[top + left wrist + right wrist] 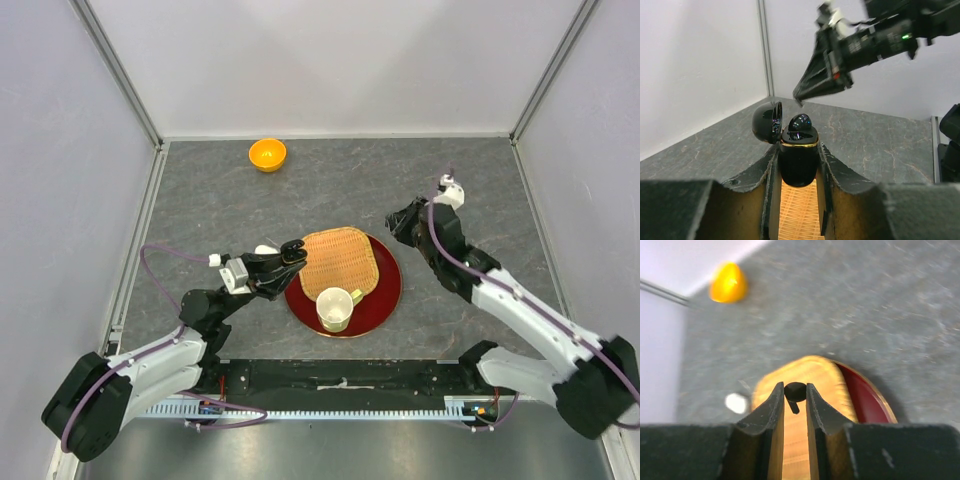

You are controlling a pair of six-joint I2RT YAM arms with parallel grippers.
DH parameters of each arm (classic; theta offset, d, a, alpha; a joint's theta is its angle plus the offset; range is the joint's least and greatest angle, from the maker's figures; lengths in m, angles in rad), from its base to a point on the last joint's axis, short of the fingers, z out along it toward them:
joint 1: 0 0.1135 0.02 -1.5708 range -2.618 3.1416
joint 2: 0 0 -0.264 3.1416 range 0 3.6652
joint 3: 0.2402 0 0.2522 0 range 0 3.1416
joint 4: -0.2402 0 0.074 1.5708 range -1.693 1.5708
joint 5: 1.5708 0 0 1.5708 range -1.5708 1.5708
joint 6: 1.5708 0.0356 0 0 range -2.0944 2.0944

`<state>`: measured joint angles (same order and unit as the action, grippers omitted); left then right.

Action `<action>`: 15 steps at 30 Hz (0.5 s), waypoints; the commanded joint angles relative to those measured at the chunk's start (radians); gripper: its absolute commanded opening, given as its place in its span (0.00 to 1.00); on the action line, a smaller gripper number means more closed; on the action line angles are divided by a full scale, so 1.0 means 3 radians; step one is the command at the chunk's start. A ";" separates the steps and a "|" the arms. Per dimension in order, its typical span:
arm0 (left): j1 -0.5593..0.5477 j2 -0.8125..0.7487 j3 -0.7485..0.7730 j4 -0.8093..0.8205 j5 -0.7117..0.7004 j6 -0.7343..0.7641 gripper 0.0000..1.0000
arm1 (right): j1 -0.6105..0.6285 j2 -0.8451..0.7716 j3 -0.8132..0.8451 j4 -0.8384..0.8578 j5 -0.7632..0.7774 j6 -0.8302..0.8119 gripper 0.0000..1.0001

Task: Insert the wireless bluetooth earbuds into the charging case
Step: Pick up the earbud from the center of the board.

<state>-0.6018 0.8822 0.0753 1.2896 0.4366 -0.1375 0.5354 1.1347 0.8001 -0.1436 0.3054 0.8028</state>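
**A:** How is the left claw (797,150) set?

**B:** It is clamped on the black case (798,167), which is held upright between its fingers above the woven mat (797,212). The lid (766,121) is swung open to the claw's left. One black earbud (800,122) is seated in the top of the case.

**A:** And the right claw (795,387)?

**B:** Its fingers are drawn in on a second black earbud (795,391), which is gripped at the very tips. A short stem is pointed back toward the wrist. Seen from the left claw, the right claw is held in the air ahead of and above the open case. The two claws are kept well apart, with the mat between them.

**A:** What is seen beyond the right claw?

**B:** The mat is laid on a red plate (867,397) just ahead of and below the fingertips. A small white thing (736,403) is seen on the table (865,300), just left of the mat, but it is too blurred to be named. An orange bowl (728,283) is set far ahead to the left.

**A:** Anything near the left claw?

**B:** A cream cup (335,308) is stood on the plate to that claw's right, at the mat's edge.
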 commanded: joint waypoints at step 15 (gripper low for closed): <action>-0.0009 0.0076 0.0040 0.0881 -0.0208 0.0157 0.02 | 0.1824 -0.0679 -0.0295 0.1970 0.1195 -0.0436 0.00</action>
<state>-0.6018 0.8989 0.0753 1.2900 0.3939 -0.1371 0.9752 0.8959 0.6979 0.2626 0.5446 0.7631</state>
